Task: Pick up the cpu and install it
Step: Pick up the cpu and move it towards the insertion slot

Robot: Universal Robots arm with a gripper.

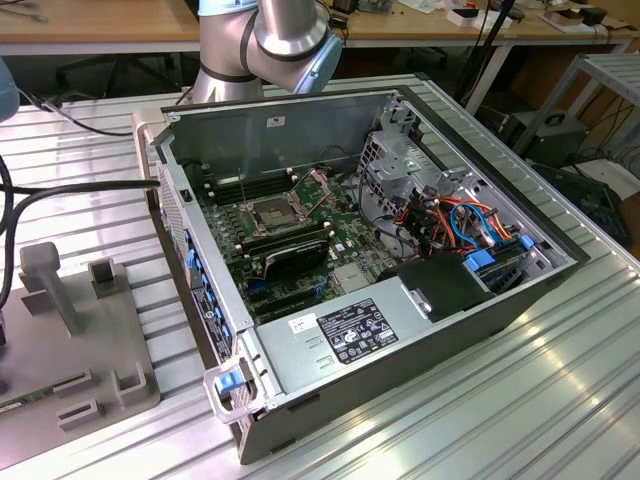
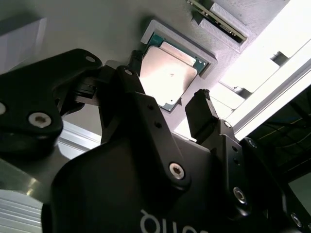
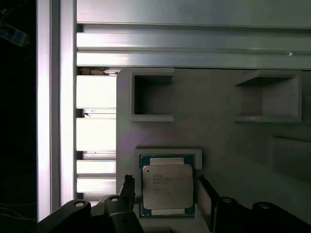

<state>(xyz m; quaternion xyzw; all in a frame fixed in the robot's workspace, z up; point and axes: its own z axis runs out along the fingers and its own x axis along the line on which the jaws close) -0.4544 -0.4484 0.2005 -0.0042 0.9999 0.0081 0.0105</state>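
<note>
Gripper poised over the cpu, at the pick-up step.
Its fingers are spread, one on each side of the cpu lying flat in a grey tray pocket. Gripping likely calls for an even squeeze on thin edges.

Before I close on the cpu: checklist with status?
1. cpu lies flat in the grey holder's recess: ok.
2. Gripper open: ok.
3. Fingers flank the cpu, with a gap on each side: ok.
4. Finger depth against the cpu's edge: cannot tell.
5. Socket in the computer case uncovered: looks ok.
6. Socket pins undamaged: cannot tell.
</note>
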